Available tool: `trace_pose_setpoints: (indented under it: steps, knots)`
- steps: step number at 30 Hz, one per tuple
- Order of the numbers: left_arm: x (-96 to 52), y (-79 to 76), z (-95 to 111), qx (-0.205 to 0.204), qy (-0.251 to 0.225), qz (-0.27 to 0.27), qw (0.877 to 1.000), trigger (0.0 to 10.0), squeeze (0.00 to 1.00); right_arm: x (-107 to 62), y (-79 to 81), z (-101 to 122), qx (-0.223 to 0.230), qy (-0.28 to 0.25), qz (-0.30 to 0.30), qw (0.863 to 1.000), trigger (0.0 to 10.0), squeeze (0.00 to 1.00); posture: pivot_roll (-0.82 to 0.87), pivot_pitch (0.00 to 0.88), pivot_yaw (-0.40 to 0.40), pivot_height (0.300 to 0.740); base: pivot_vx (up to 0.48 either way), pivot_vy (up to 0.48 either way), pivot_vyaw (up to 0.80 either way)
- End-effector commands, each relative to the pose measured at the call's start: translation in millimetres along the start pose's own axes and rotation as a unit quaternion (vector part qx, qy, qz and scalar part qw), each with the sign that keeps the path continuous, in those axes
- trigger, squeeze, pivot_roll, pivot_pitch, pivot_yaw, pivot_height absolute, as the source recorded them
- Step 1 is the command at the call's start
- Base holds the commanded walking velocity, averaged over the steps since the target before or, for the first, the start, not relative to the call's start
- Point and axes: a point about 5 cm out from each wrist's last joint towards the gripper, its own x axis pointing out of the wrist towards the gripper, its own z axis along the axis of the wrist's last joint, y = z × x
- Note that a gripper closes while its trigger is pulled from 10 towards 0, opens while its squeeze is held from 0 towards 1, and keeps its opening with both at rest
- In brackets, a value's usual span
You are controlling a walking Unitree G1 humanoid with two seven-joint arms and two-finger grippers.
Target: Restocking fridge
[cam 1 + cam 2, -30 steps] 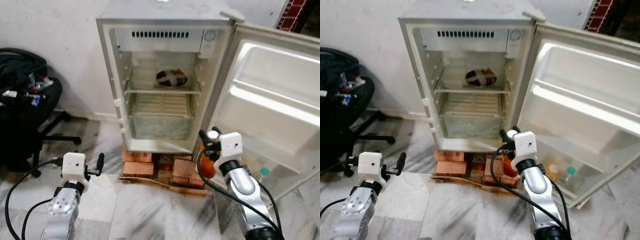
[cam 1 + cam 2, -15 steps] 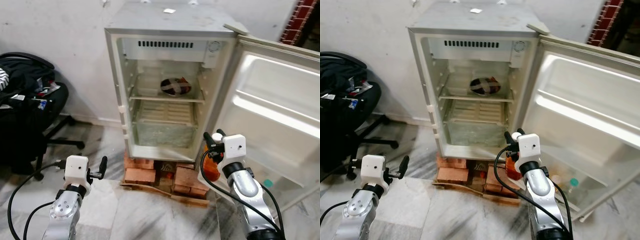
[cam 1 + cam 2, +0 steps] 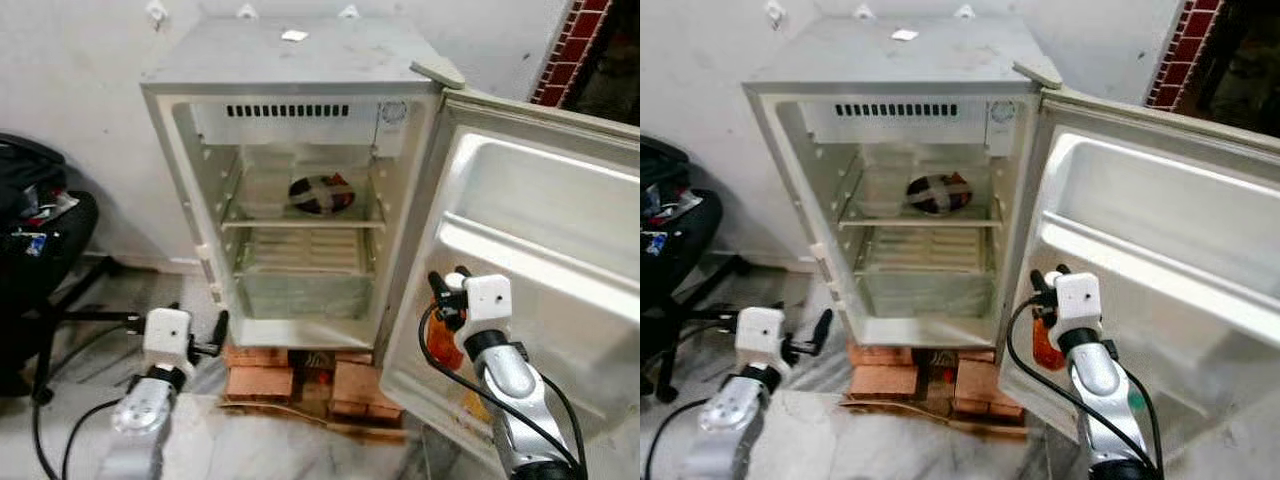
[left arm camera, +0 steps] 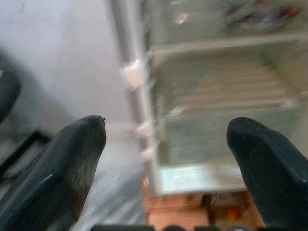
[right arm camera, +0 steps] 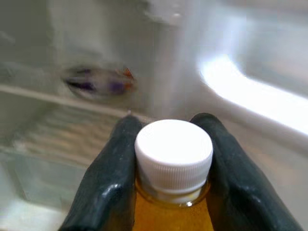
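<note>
**Amber bottle pinched at the neck, fridge open ahead**

Amber liquid fills the bottle (image 5: 171,192) nearly to its white screw cap (image 5: 173,153), so it is likely fairly heavy for its size, and the load would shift if it is tipped. The wall looks like smooth plastic — probably stiff enough near the top, more yielding lower down, and slick if damp. The right gripper (image 5: 169,159) has its two black fingers (image 5: 108,178) pressed against either side of the neck just under the cap, which is the sensible place: the cap's ridged skirt gives a lip that stops the bottle sliding down through the pads. In the head views the bottle hangs below that gripper (image 3: 447,298), in front of the lower part of the open fridge door (image 3: 540,260) and beside the cabinet opening.

The fridge (image 3: 295,190) stands on bricks (image 3: 300,378). A dark patterned item (image 3: 320,194) lies on its upper shelf (image 3: 303,222); the lower shelf and the clear drawer look bare.

The left gripper (image 4: 168,159) is spread wide and holds nothing, low beside the cabinet's left edge — its arm is moving
</note>
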Motion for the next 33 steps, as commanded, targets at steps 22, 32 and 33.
trace_pose_setpoints:
  steps: [22,32,33]
  knots:
    - [-0.6,-6.7,4,0.004,-0.011,-0.011,1.0,10.0,0.0,-15.7,2.0,-12,0.037,0.026,0.037,0.998,10.0,0.0,0.02,0.0,-0.021,0.74,0.0,-0.311,0.0]
    - [-30.8,5.0,-4,0.023,0.032,-0.028,0.999,10.0,0.0,-31.0,13.2,-15,0.104,0.051,0.096,0.989,10.0,0.0,0.04,0.0,-0.032,0.74,0.0,0.0,0.0]
    - [-30.8,5.0,-4,0.023,0.032,-0.028,0.999,10.0,0.0,-31.0,13.2,-15,0.104,0.051,0.096,0.989,10.0,0.0,0.04,0.0,-0.032,0.74,0.0,0.0,0.0]
